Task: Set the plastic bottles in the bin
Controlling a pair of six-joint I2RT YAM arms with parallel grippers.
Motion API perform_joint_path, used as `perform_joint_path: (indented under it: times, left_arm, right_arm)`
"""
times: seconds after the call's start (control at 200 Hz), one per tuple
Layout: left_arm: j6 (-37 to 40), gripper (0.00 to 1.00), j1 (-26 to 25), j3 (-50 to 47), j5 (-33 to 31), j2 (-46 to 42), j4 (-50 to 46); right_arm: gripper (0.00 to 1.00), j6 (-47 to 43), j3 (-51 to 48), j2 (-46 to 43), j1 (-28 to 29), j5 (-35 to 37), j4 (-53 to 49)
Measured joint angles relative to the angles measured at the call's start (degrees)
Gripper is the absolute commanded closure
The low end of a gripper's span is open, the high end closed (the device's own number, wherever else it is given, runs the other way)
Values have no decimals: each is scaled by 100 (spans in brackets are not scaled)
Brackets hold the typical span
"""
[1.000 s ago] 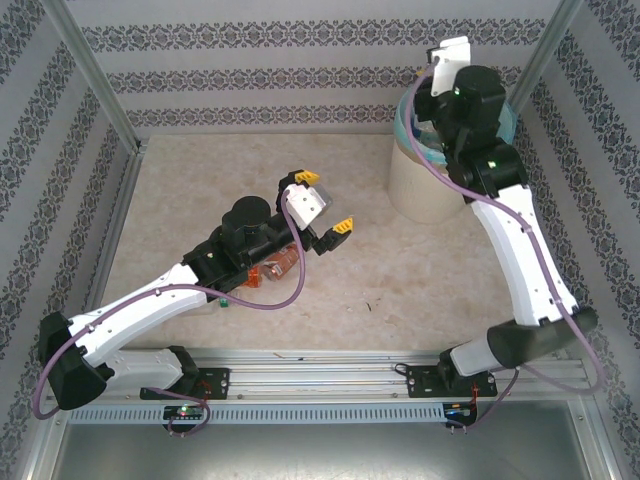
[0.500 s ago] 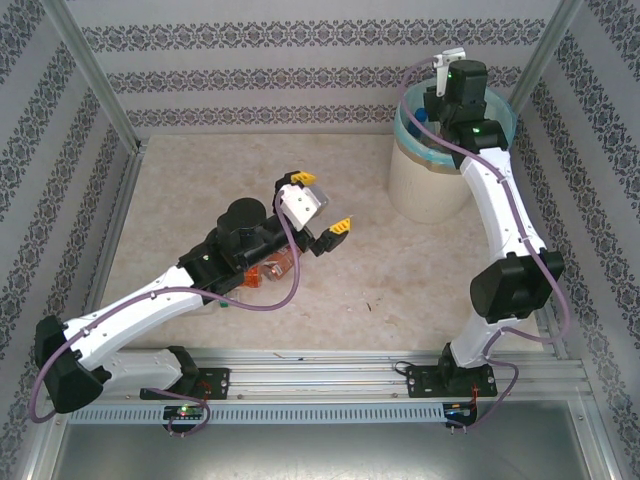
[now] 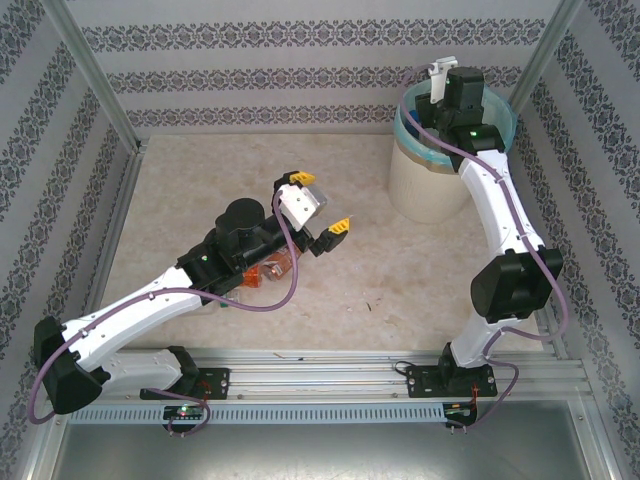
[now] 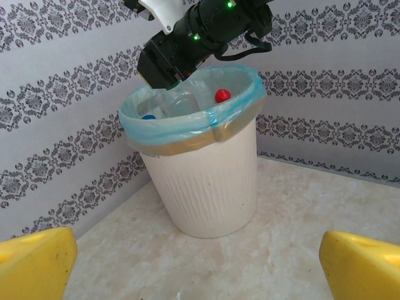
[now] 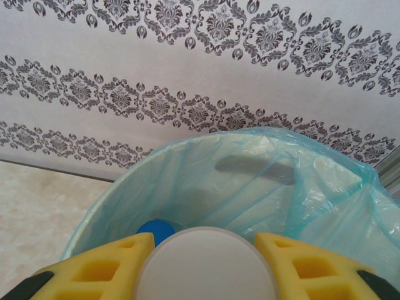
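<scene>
Compared with one second ago, the right arm (image 3: 500,205) has folded its elbow back toward its base, and its wrist now stands right over the bin, while the left arm (image 3: 150,300) has almost not moved. In the right wrist view the right gripper (image 5: 206,250) holds a white-ended bottle (image 5: 206,269): the yellow fingers (image 5: 100,272) press against it on both sides. Of this bottle I see only the round end, so its long axis runs away from the camera, down into the bin (image 5: 250,181). Below it, a blue cap (image 5: 155,230) lies inside the blue liner (image 5: 325,187). The left wrist view also shows a red cap (image 4: 222,95) inside the bin near its rim. The left gripper (image 3: 317,205) is opened wide with nothing between the jaws, raised over the table (image 3: 180,190) and facing the bin, well apart from it. An orange-brown bottle (image 3: 278,264) lies on the table under the left arm, partly hidden; I cannot tell its direction.
</scene>
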Motion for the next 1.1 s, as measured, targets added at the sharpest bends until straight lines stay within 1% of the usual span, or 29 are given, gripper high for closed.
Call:
perform_joint_path:
  times: [0.075, 0.18, 0.23, 0.3, 0.325, 0.455, 0.495, 0.545, 0.61, 0.704, 0.804, 0.859, 0.984, 1.099]
  left_arm:
    - [0, 0, 0, -11, 0, 0, -2]
    - [4, 0, 0, -22, 0, 0, -2]
    - [7, 0, 0, -24, 0, 0, -4]
    - [24, 0, 2, -26, 0, 0, -2]
    - [24, 0, 0, -28, 0, 0, -2]
    - [26, 0, 0, -42, 0, 0, -2]
    - [28, 0, 0, -50, 0, -4, -4]
    - [44, 0, 0, -66, 0, -7, -7]
    - [66, 0, 0, -92, -2, -26, -11]
    - [87, 0, 2, -125, -13, -83, -48]
    - [92, 0, 2, -133, -20, -116, -50]
    - [92, 0, 2, -133, -17, -122, -50]
    - [92, 0, 2, -138, -17, -122, -50]
    - [92, 0, 2, -157, -20, -127, -50]
  right_arm:
    - [96, -4, -33, 0, -15, 2, 157]
    - [96, -11, -17, 22, -76, 31, 422]
    - [95, -26, 55, 81, -103, 96, 540]
    - [90, -66, 201, 247, -111, 199, 807]
    - [87, -70, 240, 313, -111, 243, 901]
    - [57, -87, 317, 723, -151, 284, 1290]
    - [49, -52, 330, 872, -175, 251, 1320]
    - [42, -28, 341, 1032, -188, 195, 1292]
    - [37, 59, 332, 1193, -223, 96, 1207]
    - [36, 192, 153, 1198, -225, -26, 1207]
    - [37, 273, 101, 1145, -251, -131, 1211]
    - [40, 293, 101, 1104, -251, -184, 1211]
    - [51, 376, 101, 970, -251, -284, 1209]
    - [58, 428, 101, 901, -260, -385, 1207]
